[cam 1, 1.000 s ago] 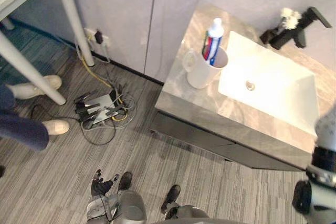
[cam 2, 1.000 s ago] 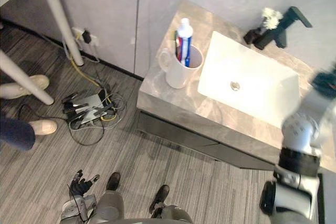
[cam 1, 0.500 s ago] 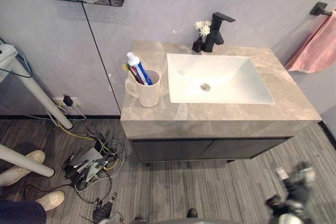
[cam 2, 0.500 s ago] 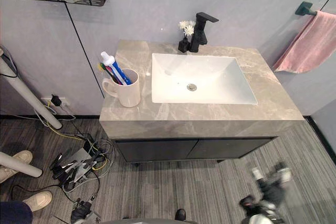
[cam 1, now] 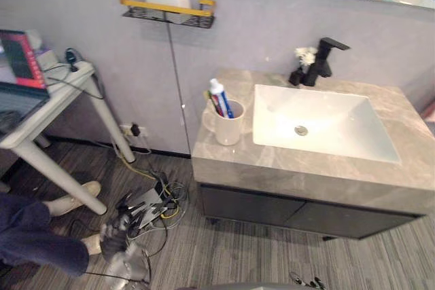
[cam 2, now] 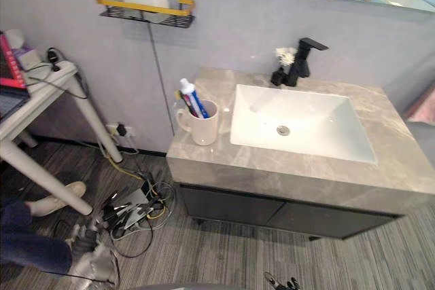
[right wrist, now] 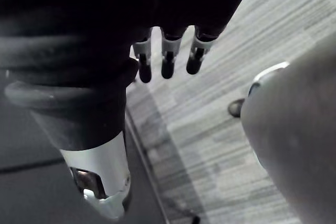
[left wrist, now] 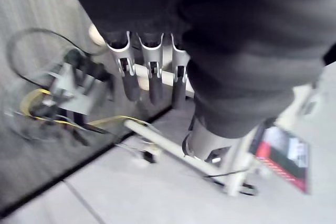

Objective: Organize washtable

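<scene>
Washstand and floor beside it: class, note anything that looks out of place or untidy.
The countertop looks tidy: the mug stands upright, toothpaste inside. Oddly, a tangle of cables sprawls on the floor beside the cabinet.

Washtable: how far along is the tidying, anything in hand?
Looks done: the toothpaste and toothbrushes stand in the mug on the counter, beside the basin. In hand: nothing; the left hand and right hand hang open, low over the floor. Left: I see no loose item on the counter, so probably little.
</scene>
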`<state>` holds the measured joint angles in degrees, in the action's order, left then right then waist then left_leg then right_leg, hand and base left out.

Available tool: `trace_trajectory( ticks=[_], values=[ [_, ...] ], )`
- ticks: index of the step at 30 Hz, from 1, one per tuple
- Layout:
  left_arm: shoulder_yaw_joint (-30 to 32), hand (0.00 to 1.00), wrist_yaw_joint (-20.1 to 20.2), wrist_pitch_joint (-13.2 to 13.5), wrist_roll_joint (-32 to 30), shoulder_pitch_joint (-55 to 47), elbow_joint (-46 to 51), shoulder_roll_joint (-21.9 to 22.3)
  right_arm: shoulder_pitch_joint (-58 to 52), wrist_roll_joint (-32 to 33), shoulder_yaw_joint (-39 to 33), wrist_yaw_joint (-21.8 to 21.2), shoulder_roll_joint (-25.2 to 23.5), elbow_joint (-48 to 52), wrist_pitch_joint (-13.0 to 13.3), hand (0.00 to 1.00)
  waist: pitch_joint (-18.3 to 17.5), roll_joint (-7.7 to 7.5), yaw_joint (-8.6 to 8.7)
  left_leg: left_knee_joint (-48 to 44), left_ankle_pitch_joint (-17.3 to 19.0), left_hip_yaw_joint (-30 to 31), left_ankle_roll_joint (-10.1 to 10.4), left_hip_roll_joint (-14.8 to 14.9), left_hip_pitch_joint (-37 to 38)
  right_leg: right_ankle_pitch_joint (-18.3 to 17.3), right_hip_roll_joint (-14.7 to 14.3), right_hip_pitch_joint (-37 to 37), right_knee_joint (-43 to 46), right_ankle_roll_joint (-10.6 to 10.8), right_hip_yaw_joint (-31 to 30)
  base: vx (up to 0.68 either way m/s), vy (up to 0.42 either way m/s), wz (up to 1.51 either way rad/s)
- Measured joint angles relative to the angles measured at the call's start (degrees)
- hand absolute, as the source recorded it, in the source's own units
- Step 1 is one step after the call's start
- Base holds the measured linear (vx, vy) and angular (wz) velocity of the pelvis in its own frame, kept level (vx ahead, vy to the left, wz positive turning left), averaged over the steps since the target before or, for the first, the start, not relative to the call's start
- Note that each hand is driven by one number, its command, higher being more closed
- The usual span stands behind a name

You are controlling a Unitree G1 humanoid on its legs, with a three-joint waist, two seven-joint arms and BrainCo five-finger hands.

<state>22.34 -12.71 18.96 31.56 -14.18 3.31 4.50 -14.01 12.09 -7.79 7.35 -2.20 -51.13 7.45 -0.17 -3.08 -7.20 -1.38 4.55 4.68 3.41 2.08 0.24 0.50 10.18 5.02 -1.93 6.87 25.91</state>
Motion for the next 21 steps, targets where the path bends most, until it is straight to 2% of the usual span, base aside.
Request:
trace_trajectory(
  ticks=[3, 5, 7, 11, 15, 19, 21],
  values=[
    [-4.44, 1.00, -0.30, 0.77, -2.81, -1.83, 11.77, -0.32, 1.99, -1.01, 1.56, -0.02, -0.21, -1.81, 0.13, 0.00, 0.25, -0.29, -0.17, -0.31, -0.07, 1.34, -0.12, -0.44, 0.13, -0.27, 0.36, 1.20, 0.04, 0.37, 1.41, 0.01, 0.015, 0.30],
    [-10.81, 1.00, -0.22, 1.56, -5.67, -3.44, 18.03, -0.33, 2.87, -1.03, 3.20, -0.03, -0.96, -2.05, 0.16, 0.00, 0.31, -0.35, -0.23, -0.70, -0.08, 2.32, -0.14, -0.73, 0.12, -0.31, 0.54, 1.84, 0.11, 0.42, 2.56, 0.02, 0.017, 0.27],
    [-20.34, 1.00, 0.47, 1.61, -7.80, -4.94, 23.19, -0.24, 4.27, -1.35, 5.44, -0.10, -1.61, -2.29, 0.33, 0.00, 0.38, -0.35, -0.37, -1.17, -0.09, 2.69, -0.14, -0.99, 0.06, -0.46, 0.88, 1.95, 0.59, 0.53, 2.92, 0.01, 0.030, 0.11],
    [-30.72, 1.00, 5.09, 0.86, -7.47, -4.95, 24.24, -0.97, 6.40, -1.84, 8.32, -0.33, -1.88, -3.93, 0.50, 0.00, 1.56, 0.07, 0.04, -1.52, 0.41, 2.78, -0.11, -1.17, 0.11, -0.46, 1.05, 2.42, 0.72, 0.54, 3.17, -0.03, 0.021, 0.03],
    [-40.13, 1.00, 8.84, -1.60, -6.40, -4.91, 22.61, -1.87, 6.23, -2.74, 8.37, -0.19, -1.90, -3.90, 0.50, 0.00, 2.06, 0.16, 0.09, -1.56, 0.59, 1.11, -0.34, -0.25, 0.00, -0.66, 0.41, 1.62, 0.66, 0.20, 1.85, -0.01, -0.007, -0.15],
    [-44.87, 1.00, 11.20, -4.11, -7.21, -1.82, 19.63, -3.41, 6.10, -3.81, 8.35, -0.09, -1.86, -3.71, 0.50, 0.00, 2.02, 0.31, 0.34, -1.62, 0.91, -1.23, -0.11, 0.70, 0.10, -0.74, -0.30, 0.54, 0.64, 0.03, -0.47, 0.02, -0.002, -0.28],
    [-45.60, 1.00, 11.52, -4.41, -7.55, -0.41, 18.66, -3.58, 6.05, -3.88, 8.32, -0.08, -1.80, -3.68, 0.51, 0.00, 2.01, 0.32, 0.35, -1.66, 0.92, -2.38, -0.10, 0.92, 0.43, -0.78, -0.45, 0.49, 0.60, -0.03, -1.17, 0.03, 0.010, -0.23]
  ],
)
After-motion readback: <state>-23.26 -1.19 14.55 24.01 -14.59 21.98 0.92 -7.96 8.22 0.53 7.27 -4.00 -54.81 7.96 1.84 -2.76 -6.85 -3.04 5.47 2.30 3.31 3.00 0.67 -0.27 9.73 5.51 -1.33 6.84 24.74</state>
